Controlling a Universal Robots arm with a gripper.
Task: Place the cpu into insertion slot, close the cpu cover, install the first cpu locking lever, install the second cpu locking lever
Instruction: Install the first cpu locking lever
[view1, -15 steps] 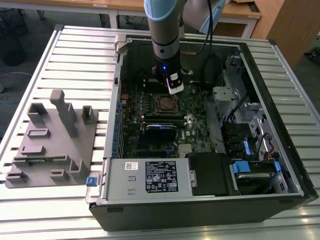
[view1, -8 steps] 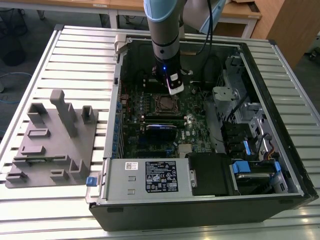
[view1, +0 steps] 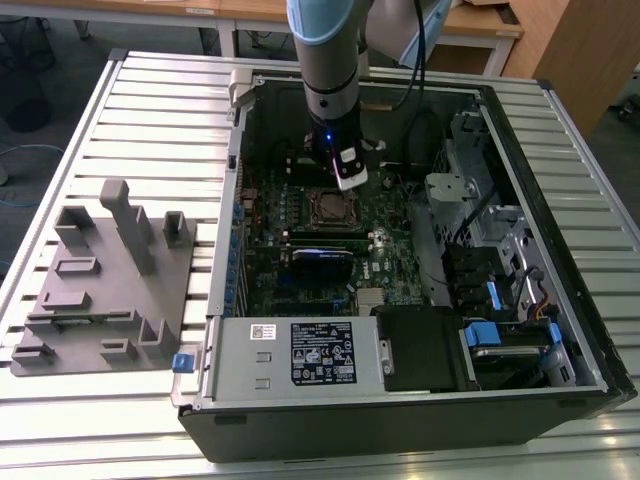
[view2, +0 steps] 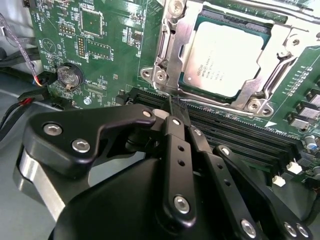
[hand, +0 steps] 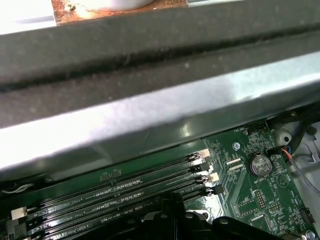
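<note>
Here the gripper (view2: 176, 107), fingers together, hovers beside the cpu (view2: 225, 55)

Small flat square cpu (view2: 226, 58) with dull silver-grey top: seated flat in its socket below me. Thin silvery metal cpu cover (view2: 272, 70) frames it, closed down.

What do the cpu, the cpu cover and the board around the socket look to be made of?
The cpu: dull silver-grey metal top, a matte sheen with faint print. The cpu cover: thin bright metal, probably steel, since its edges glint and look stamped. The motherboard: green lacquered circuit board, likely fibreglass laminate, with fine traces and soldered parts. The gripper: black, seemingly coated metal, with silver screws.
</note>
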